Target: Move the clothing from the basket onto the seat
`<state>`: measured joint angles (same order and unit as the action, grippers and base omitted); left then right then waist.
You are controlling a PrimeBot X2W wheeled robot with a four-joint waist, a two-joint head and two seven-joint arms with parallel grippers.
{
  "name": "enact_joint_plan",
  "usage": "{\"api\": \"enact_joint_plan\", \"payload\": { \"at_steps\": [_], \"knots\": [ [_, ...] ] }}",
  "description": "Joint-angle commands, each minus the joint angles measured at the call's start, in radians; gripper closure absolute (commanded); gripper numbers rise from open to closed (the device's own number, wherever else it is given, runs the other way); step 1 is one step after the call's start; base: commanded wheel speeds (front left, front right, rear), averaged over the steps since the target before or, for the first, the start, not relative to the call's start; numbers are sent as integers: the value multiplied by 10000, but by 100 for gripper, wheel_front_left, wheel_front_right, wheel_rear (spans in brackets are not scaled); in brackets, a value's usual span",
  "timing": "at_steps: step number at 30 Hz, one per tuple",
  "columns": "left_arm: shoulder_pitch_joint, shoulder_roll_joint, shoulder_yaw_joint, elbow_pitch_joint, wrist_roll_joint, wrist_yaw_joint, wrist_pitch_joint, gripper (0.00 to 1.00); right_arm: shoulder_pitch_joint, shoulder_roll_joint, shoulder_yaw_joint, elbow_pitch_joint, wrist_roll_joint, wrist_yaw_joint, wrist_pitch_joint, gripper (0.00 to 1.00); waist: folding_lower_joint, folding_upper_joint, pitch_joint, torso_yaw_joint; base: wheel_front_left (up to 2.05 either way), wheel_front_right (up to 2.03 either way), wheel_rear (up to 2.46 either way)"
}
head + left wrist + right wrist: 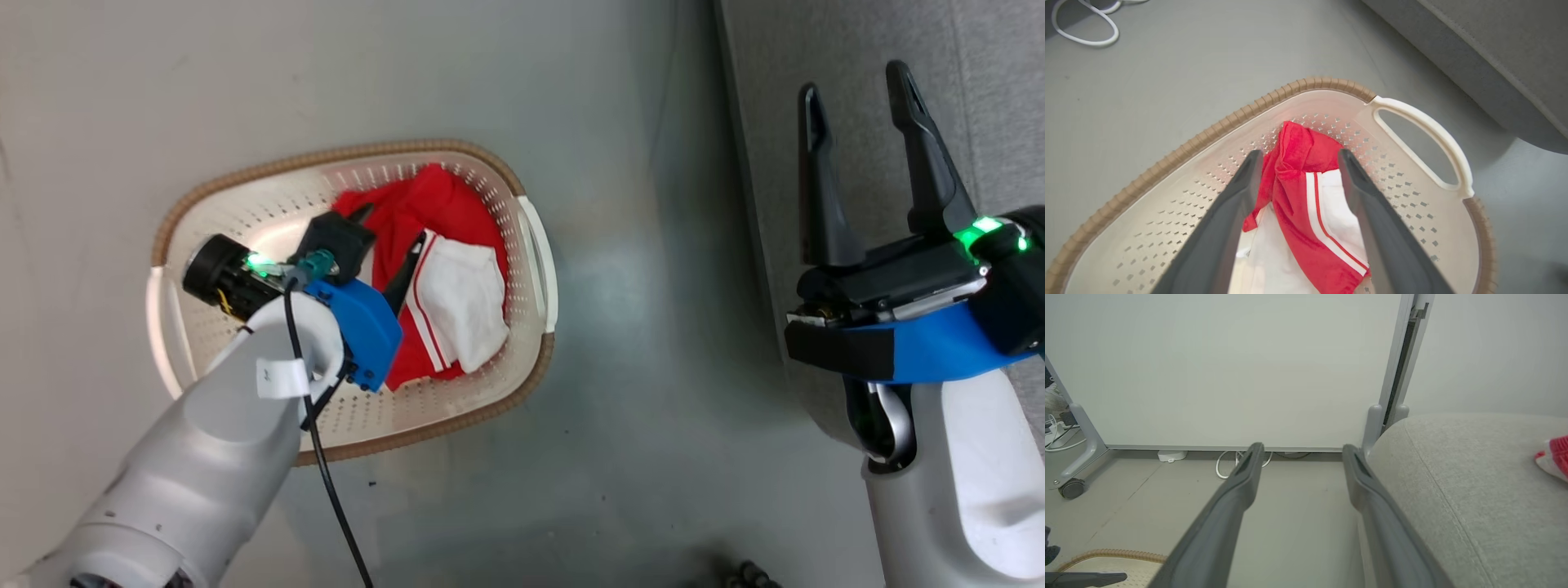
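Observation:
The basket (245, 184) stands on the grey floor, holding the clothing (445, 269), red pieces with a white panel and thin stripes. My left gripper (392, 229) reaches down inside it, open. In the left wrist view the left gripper (1299, 157) has its fingers on either side of a raised red fold of the clothing (1298, 196), with the basket (1208, 130) rim beyond. My right gripper (853, 82) is open and holds nothing, over the edge of the seat (988, 90). The right wrist view shows another red and white piece (1553, 457) lying on the seat (1453, 477).
The seat's (1494, 41) side rises just right of the basket, with a strip of floor between. White cables (1229, 465) lie along the wall base. A wheeled stand leg (1073, 486) stands at the left. A looped white cable (1086, 36) lies on the floor beyond the basket.

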<state>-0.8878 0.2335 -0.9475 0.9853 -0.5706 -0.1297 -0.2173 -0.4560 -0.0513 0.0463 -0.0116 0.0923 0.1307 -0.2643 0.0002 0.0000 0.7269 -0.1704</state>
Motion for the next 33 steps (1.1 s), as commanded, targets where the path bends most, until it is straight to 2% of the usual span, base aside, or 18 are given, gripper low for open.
{"api": "enact_joint_plan", "payload": {
  "at_steps": [1,9,17,31,32,33],
  "knots": [
    [-311,87,-160,115,-187,-9,19,0,-237,14,43,-92,-1,1,-3,0,-2,0,520,-204,0,0,0],
    [-1141,342,-1114,731,-1288,-10,321,0,-520,16,195,-563,45,1,-3,0,-2,0,1676,-427,0,0,0],
    [-1795,543,-1633,962,-2361,-10,725,0,-551,16,227,-917,187,1,-3,0,-2,0,2692,-647,0,0,0],
    [-2491,637,-2633,1454,-3193,-8,753,0,-492,16,216,-1197,401,1,-3,0,-2,0,3449,-945,0,0,0],
    [-2477,581,-2658,1568,-3270,-8,811,65,-496,16,220,-1203,394,1,-3,0,-2,0,3463,-949,0,0,0],
    [-2508,553,-2699,1688,-3263,-10,816,100,-507,16,223,-1200,389,1,-1,0,-2,0,3476,-953,0,0,0]
  ]
}}
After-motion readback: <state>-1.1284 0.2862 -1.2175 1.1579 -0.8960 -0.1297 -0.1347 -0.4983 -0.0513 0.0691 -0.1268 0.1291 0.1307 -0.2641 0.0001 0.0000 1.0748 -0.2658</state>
